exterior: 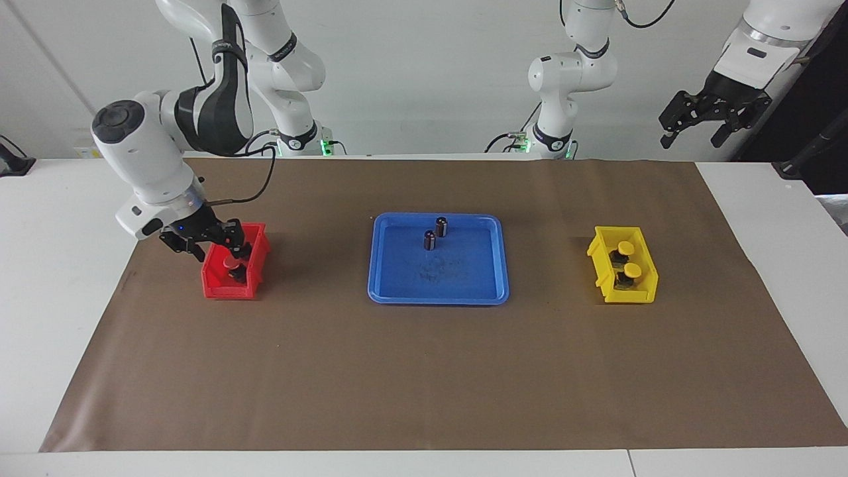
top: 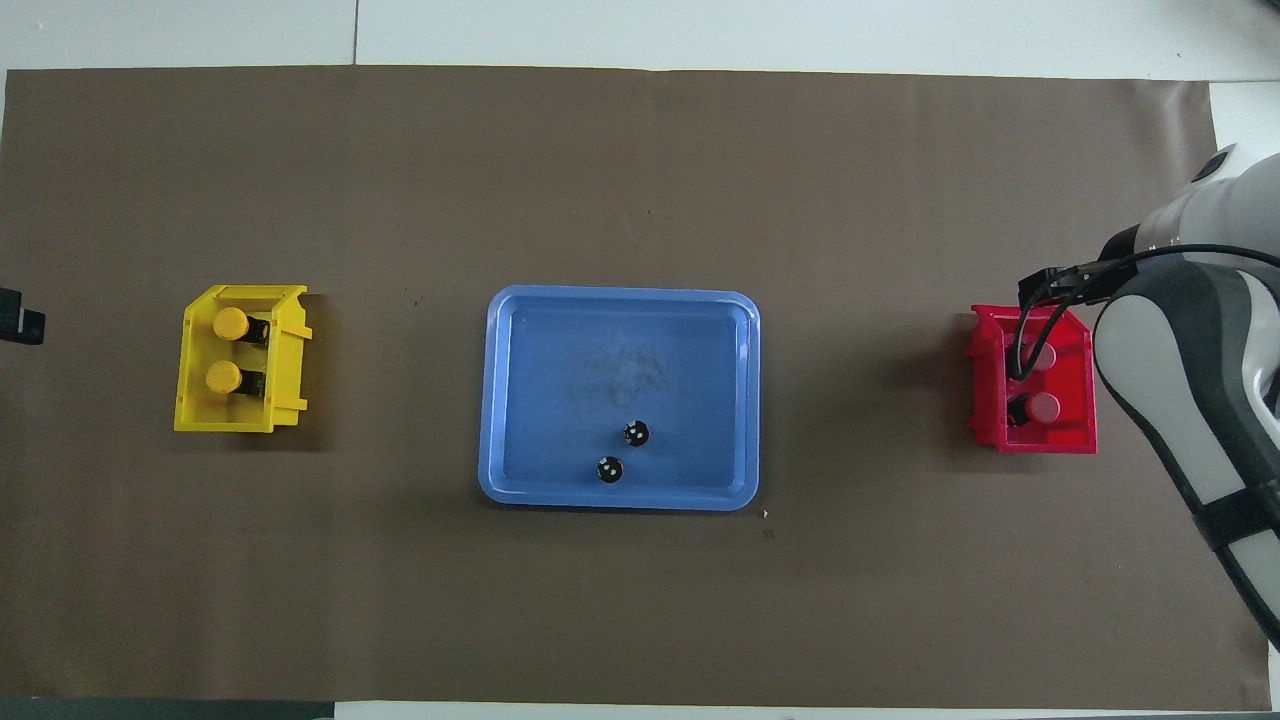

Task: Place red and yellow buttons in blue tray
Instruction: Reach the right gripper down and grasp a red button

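White arms point(exterior: 142, 149) — black grippers point(exterior: 714, 112) (black cables)

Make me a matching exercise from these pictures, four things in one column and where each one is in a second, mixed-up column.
Things
1. yellow buttons
2. dark cylinders
3. right gripper
4. left gripper

Places
A. raised off the table at the left arm's end
B. above the red bin
C. in the yellow bin
D. standing in the blue tray

Pairs: 1-C, 2-D, 3-B, 4-A
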{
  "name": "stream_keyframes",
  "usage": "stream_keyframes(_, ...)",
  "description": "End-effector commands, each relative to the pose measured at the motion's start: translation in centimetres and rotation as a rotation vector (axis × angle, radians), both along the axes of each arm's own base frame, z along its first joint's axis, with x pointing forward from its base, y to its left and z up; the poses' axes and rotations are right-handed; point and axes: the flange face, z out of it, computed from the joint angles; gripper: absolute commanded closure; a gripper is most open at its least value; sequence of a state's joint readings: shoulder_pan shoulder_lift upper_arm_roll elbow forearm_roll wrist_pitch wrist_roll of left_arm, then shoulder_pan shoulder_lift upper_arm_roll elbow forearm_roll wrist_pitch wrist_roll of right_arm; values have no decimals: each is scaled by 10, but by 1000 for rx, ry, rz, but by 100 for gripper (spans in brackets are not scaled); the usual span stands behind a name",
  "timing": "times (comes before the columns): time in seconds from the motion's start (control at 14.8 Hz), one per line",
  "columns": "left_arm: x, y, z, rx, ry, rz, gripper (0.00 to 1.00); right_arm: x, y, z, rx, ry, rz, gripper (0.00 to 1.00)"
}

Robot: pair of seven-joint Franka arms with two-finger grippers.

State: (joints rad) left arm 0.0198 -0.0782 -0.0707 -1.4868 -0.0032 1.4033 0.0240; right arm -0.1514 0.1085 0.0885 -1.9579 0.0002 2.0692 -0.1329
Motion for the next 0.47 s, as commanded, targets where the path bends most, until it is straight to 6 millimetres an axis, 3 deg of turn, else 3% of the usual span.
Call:
stream_keyframes(0.0, -10, 2, 1, -17, 6, -2, 0, -12, -5, -4, 8, -12, 17, 30)
stream_keyframes(0.2, -12, 0, 4, -14, 2, -4, 0, -23, -8, -29, 8, -9, 12, 31)
stream_keyframes(0.4, -13, 3, 4, -14, 0, 0, 0, -26, -25, -38, 10, 4, 18, 32)
